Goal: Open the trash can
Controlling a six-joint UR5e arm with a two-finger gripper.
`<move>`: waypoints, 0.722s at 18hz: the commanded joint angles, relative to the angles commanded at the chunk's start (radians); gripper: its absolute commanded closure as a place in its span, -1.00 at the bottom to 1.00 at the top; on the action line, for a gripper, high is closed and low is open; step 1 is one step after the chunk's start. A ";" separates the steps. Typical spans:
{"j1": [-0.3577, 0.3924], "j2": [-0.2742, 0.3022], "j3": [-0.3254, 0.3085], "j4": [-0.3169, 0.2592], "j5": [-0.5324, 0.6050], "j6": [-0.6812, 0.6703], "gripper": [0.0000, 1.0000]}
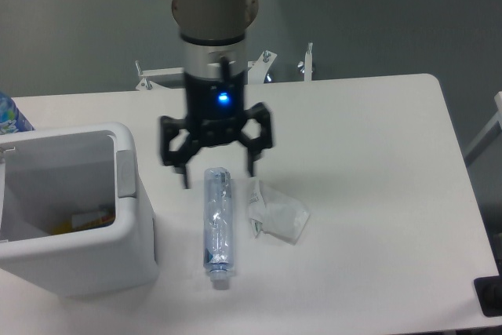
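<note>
The trash can (pixel 118 249), a big white box-shaped bin, stands at the table's left front with its top open. Its hollow shows yellow and white scraps at the bottom, and the grey push tab (pixel 125 172) sits on its right rim. No lid shows over the opening. My gripper (pixel 217 166) hangs open high above the cap-less end of the clear plastic bottle (pixel 218 221), to the right of the bin and apart from it. Nothing is between its fingers.
A crumpled clear wrapper (pixel 276 213) lies right of the bottle. A blue-printed carton (pixel 9 115) peeks in at the left edge behind the bin. Metal brackets (pixel 267 64) stick up past the table's far edge.
</note>
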 joint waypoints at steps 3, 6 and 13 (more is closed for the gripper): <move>0.069 0.008 -0.003 -0.005 0.017 0.141 -1.00; 0.123 0.031 -0.012 -0.041 0.080 0.329 -1.00; 0.242 0.057 -0.028 -0.149 0.098 0.739 -1.00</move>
